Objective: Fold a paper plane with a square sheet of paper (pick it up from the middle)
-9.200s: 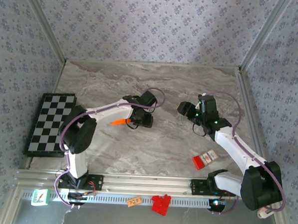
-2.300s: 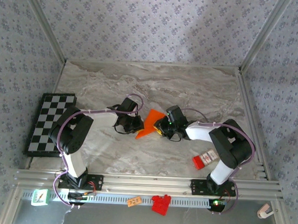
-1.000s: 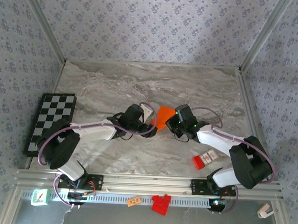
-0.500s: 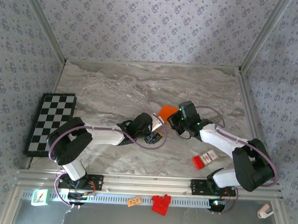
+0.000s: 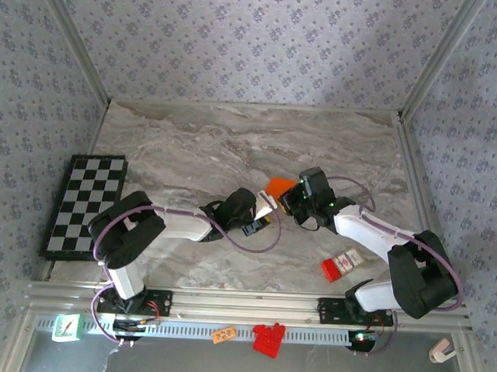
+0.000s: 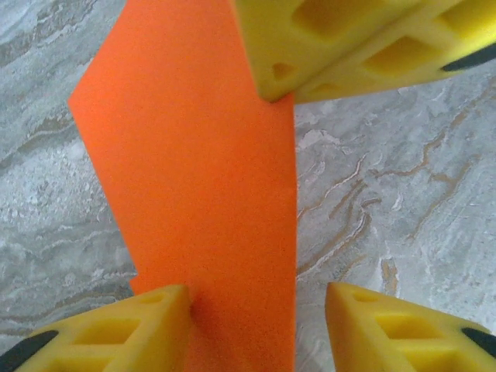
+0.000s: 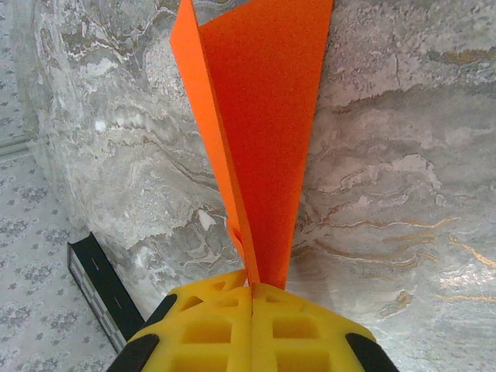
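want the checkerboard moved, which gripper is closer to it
Left. The left gripper sits mid-table, right of the checkerboard; the right gripper is just beyond it, farther right.

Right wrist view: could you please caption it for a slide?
Shut right end effector pinches the folded orange paper over the marble tabletop.

We record one thin bright orange paper sheet [image 5: 279, 186] [image 6: 201, 178] [image 7: 263, 116]: folded along a sharp crease, tapering wedge, layers slightly parted, held aloft.
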Robot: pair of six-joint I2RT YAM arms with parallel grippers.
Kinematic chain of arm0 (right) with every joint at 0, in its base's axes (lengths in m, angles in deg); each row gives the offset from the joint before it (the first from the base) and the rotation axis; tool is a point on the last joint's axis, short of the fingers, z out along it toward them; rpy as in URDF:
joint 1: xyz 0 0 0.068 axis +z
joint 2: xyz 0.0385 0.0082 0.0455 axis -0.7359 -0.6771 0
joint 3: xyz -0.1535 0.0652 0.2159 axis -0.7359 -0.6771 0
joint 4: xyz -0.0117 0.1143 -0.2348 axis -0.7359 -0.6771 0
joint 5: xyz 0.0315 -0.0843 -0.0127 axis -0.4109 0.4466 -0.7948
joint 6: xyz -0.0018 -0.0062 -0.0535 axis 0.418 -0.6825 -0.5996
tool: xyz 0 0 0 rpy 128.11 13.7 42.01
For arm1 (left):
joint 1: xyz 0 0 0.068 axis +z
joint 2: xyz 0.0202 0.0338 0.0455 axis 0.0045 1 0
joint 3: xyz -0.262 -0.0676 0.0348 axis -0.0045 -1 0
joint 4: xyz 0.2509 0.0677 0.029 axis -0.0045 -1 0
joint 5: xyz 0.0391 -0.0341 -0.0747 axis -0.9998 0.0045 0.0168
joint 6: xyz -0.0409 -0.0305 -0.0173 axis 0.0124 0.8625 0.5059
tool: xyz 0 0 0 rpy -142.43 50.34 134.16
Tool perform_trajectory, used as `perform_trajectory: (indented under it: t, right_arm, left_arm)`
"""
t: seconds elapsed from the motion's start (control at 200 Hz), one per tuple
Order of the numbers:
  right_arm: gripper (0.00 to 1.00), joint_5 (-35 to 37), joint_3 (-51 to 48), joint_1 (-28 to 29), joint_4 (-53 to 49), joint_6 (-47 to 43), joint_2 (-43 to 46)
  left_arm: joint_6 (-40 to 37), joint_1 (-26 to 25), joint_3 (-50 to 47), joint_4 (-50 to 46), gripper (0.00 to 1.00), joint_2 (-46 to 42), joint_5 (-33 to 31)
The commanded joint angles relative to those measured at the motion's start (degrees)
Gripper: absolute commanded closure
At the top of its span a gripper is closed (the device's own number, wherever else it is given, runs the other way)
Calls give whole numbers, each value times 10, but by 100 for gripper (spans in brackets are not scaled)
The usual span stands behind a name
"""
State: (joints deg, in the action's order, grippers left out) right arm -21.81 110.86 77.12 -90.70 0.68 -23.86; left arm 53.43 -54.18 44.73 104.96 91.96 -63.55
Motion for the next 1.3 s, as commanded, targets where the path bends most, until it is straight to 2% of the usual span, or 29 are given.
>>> perform_trajectory:
  t: [0.0, 0.21, 0.485, 0.994, 1.294]
  right_arm:
    - [95, -6, 14, -4, -20, 10, 3]
    - [92, -15, 16, -5, -24, 12, -7]
    - [88, -17, 16, -5, -26, 14, -15]
    - [44, -1, 21, -12, -75, 0, -12]
    - [32, 29, 24, -35, -115, -32, 17]
  left_arm:
    - [-10, -1, 9, 16, 55, 11, 4]
    - [1, -1, 12, 10, 66, 17, 20]
    - [8, 4, 11, 8, 74, 19, 31]
    - [19, 10, 11, -8, 85, 21, 65]
    - [33, 13, 22, -30, 93, 31, 94]
